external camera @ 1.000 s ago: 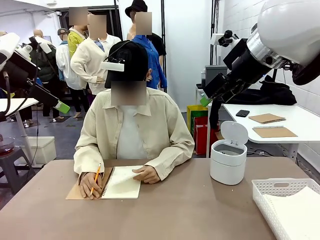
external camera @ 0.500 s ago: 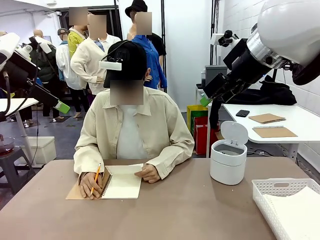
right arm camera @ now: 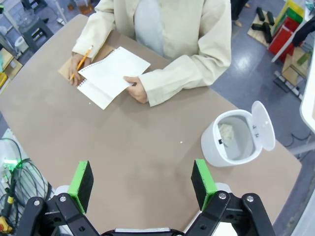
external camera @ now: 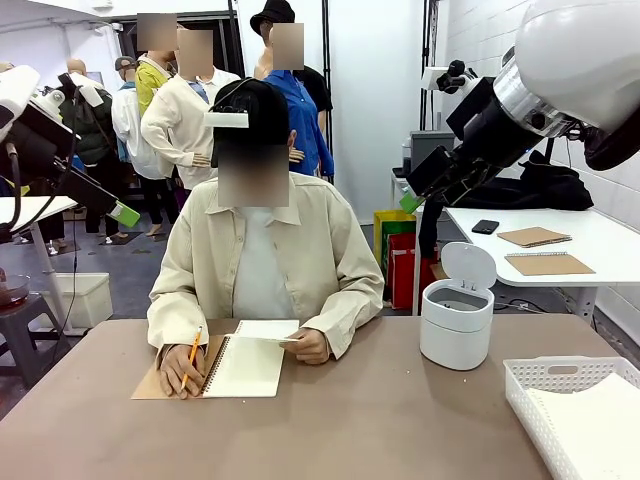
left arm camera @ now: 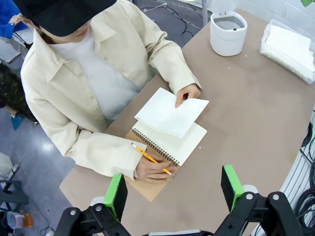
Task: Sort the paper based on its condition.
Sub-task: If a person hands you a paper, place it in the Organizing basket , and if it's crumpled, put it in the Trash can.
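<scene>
white wall (external camera: 375, 100), grey floor (external camera: 125, 285), white side table (external camera: 610, 235) at the right

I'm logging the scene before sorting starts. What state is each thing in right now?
left gripper: open, empty.
right gripper: open, empty.
bin: lid up, crumpled paper inside.
spiral notebook: open, lying flat.
sheet: flat, held by the person's hand over the notebook.
pencil: held in the person's other hand.
basket: holds flat white sheets.
</scene>
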Controlling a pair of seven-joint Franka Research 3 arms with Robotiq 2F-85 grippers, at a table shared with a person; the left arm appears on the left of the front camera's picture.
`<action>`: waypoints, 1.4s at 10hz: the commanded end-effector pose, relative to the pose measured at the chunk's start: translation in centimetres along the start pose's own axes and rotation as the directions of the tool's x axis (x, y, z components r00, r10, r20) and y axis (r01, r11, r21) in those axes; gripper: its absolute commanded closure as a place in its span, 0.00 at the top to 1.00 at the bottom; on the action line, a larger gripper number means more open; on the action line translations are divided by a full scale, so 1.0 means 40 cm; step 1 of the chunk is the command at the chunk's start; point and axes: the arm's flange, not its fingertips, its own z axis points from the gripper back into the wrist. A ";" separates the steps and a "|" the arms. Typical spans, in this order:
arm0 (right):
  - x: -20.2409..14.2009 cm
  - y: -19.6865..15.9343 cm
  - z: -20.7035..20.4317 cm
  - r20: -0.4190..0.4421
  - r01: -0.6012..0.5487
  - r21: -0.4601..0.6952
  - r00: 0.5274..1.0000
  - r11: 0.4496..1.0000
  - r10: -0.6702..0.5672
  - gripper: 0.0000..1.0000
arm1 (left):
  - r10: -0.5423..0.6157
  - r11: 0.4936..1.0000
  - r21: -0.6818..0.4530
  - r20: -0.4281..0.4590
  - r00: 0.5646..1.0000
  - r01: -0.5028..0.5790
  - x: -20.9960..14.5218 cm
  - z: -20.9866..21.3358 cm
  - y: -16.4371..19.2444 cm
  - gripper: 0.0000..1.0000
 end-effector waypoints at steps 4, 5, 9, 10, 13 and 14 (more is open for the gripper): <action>0.000 0.000 0.000 0.000 0.000 0.000 1.000 1.000 0.000 1.00 | 0.004 1.000 -0.007 0.005 1.000 -0.004 0.000 0.000 0.000 1.00; 0.000 0.000 0.000 0.000 0.000 0.000 1.000 1.000 0.000 1.00 | 0.004 1.000 -0.007 0.005 1.000 -0.004 0.000 0.000 0.000 1.00; 0.000 0.000 0.000 0.000 0.000 0.000 1.000 1.000 0.000 1.00 | 0.004 1.000 -0.007 0.005 1.000 -0.004 0.000 0.000 0.000 1.00; 0.000 0.000 0.000 0.000 0.000 0.000 1.000 1.000 0.000 1.00 | 0.004 1.000 -0.007 0.005 1.000 -0.004 0.000 0.000 0.000 1.00; 0.000 0.000 0.000 0.000 0.000 0.000 1.000 1.000 0.000 1.00 | 0.004 1.000 -0.007 0.005 1.000 -0.004 0.000 0.000 0.000 1.00; 0.000 0.000 0.000 0.000 0.000 0.000 1.000 1.000 0.000 1.00 | 0.004 1.000 -0.007 0.005 1.000 -0.004 0.000 0.000 0.000 1.00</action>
